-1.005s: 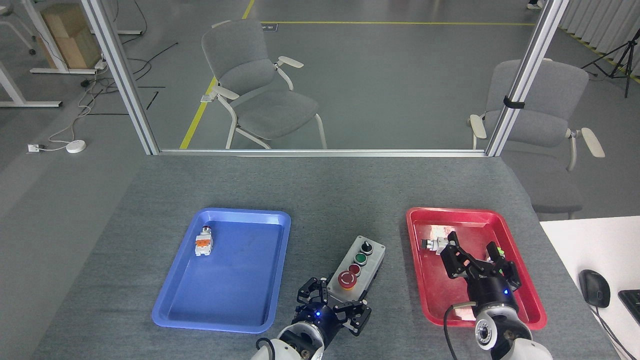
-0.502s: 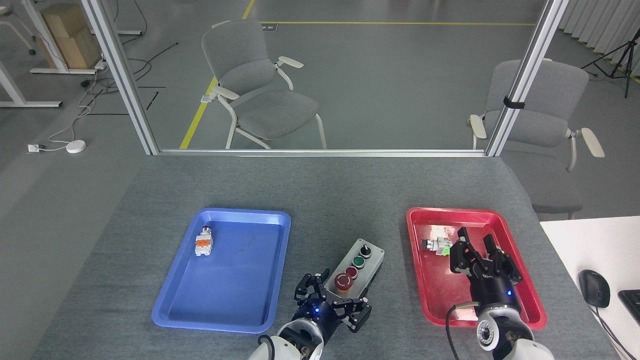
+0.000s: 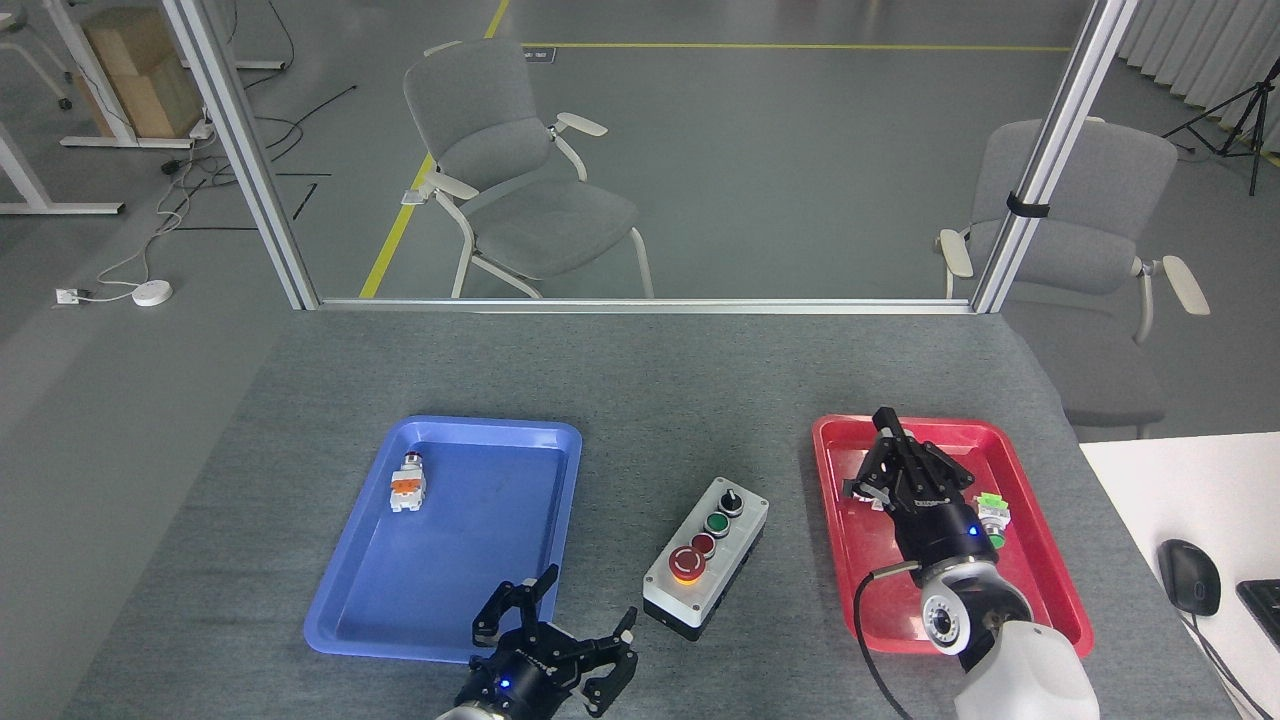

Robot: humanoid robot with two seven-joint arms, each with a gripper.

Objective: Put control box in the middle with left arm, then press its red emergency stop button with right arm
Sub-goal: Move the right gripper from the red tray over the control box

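So the control box now sits on the bare grey table between the blue tray and the red tray, near the front edge, turned a little askew so its row of buttons runs diagonally. Nothing touches it. By our reading, the first half of the job is done: the box is in the middle and free.

Our left gripper is at the front edge of the table, beside the blue tray's near right corner, its claws spread wide and empty, clear of the box.

The pressing is what remains. The big red stop button at the box's near end stands untouched, with the small red button, green button and black knob in line behind it. Our right gripper hangs over the red tray, well apart from the box; its claws look drawn close together, though we cannot tell for certain whether they are fully pressed together. It must cross leftward and come down on the stop button.

A small white-orange switch part lies in the blue tray's far left corner, and a green-tipped part lies in the red tray.
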